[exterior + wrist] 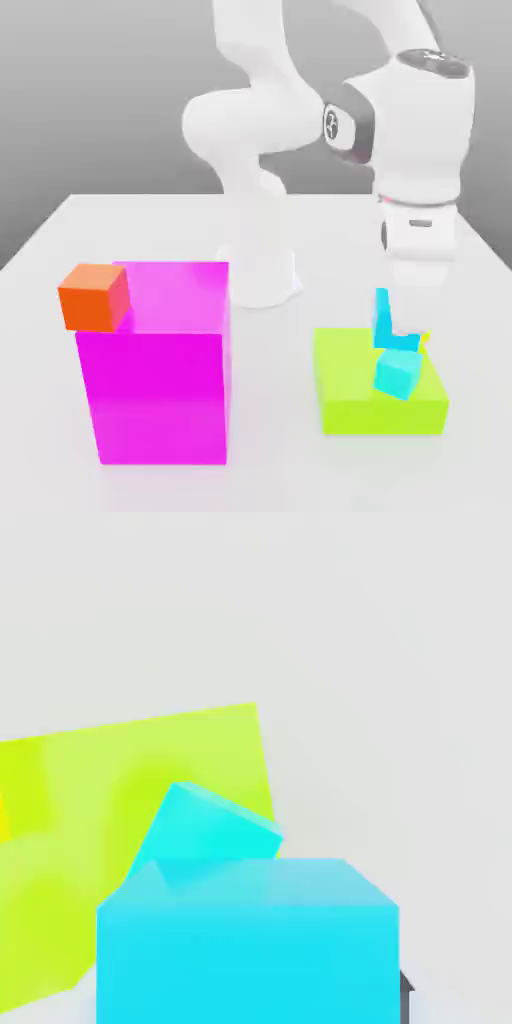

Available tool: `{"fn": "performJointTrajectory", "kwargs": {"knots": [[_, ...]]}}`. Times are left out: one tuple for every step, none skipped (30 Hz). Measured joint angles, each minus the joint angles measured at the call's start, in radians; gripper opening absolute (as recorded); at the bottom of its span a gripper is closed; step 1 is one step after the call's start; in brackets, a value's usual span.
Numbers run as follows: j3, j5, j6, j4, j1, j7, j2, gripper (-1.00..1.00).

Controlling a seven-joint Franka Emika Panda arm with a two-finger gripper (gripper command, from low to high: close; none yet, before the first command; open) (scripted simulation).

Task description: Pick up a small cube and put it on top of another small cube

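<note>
One small cyan cube (399, 374) (210, 824) rests tilted on a flat lime-green block (350, 395) (90, 812) at the exterior view's right. A second small cyan cube (392, 332) (250, 942) hangs right above it, under the white hand. My gripper (396, 325) is shut on this upper cube. In the hand view the held cube sits very close to the camera and covers part of the lower cube. I cannot tell whether the two cubes touch.
A tall magenta block (160, 390) stands at the exterior view's left, with an orange cube (93, 296) at its upper left corner. A sliver of yellow cube (426, 338) shows behind the cyan cubes. The arm's base (262, 270) stands at the back middle of the white table.
</note>
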Motion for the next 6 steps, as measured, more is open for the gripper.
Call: {"fn": "performJointTrajectory", "kwargs": {"knots": [[0.003, -0.001, 0.034, -0.007, 0.002, 0.004, 0.027, -1.00], [0.008, -0.002, 0.072, -0.013, -0.001, 0.006, 0.058, -1.00], [0.009, -0.005, 0.112, -0.020, -0.002, 0.009, 0.092, -1.00], [0.009, -0.007, 0.140, -0.024, -0.002, 0.011, 0.115, 1.00], [0.009, -0.007, 0.140, -0.024, -0.002, 0.011, 0.115, 1.00], [0.009, -0.007, 0.140, -0.024, -0.002, 0.011, 0.115, 1.00]]}}
